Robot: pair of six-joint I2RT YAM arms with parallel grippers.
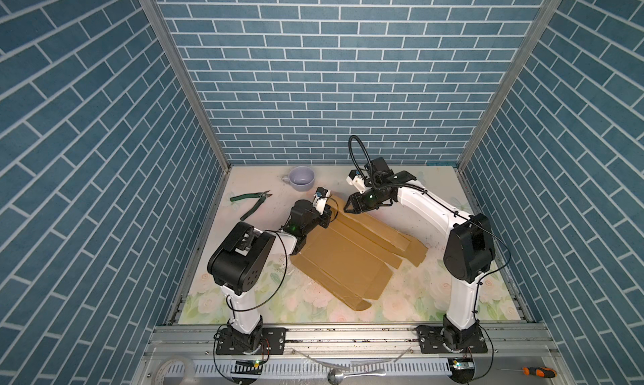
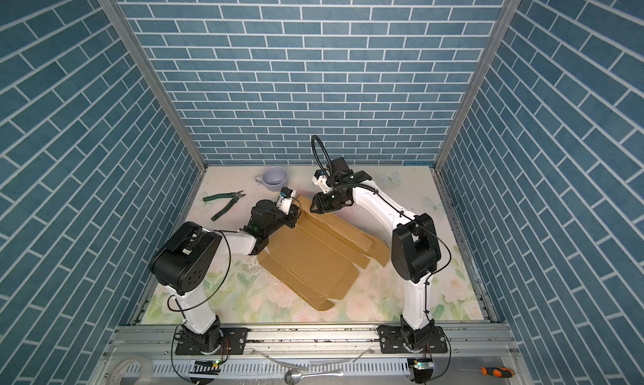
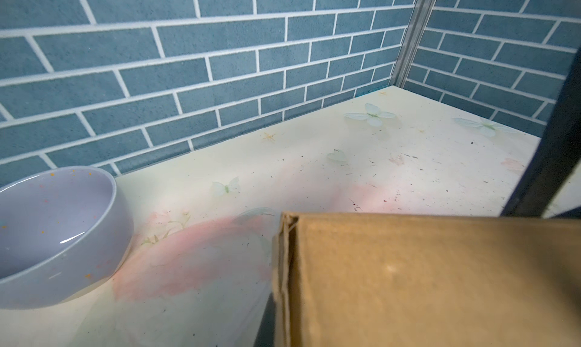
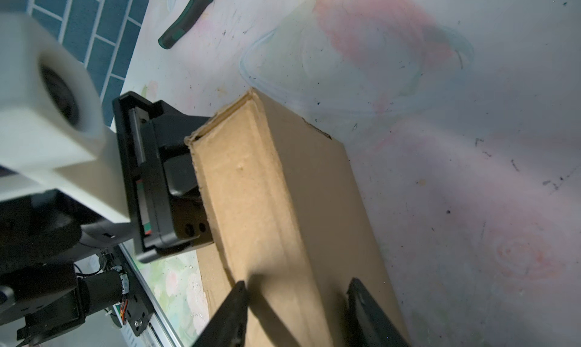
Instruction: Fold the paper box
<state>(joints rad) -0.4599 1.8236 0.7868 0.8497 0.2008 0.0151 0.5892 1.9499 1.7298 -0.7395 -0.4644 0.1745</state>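
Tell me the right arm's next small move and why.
Probably lower the right gripper and close its open jaws on the raised flap of the brown corrugated cardboard box: the left gripper is shut on that flap's edge, and the right hangs just above it.

Plain brown paper box (image 1: 348,261), lilac cup (image 1: 302,178), green-handled cutters (image 1: 258,199), blue brick-pattern walls (image 1: 313,69), pale floral tabletop (image 1: 244,303)

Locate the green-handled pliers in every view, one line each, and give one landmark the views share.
A top view: the pliers lie at far left of the table, near the lilac cup.
A top view: same spot, left of the paper box.
Left wrist: not in it.
Right wrist: one green handle beyond the paper box's raised corner.
Shared landmark: the paper box, in all four views.
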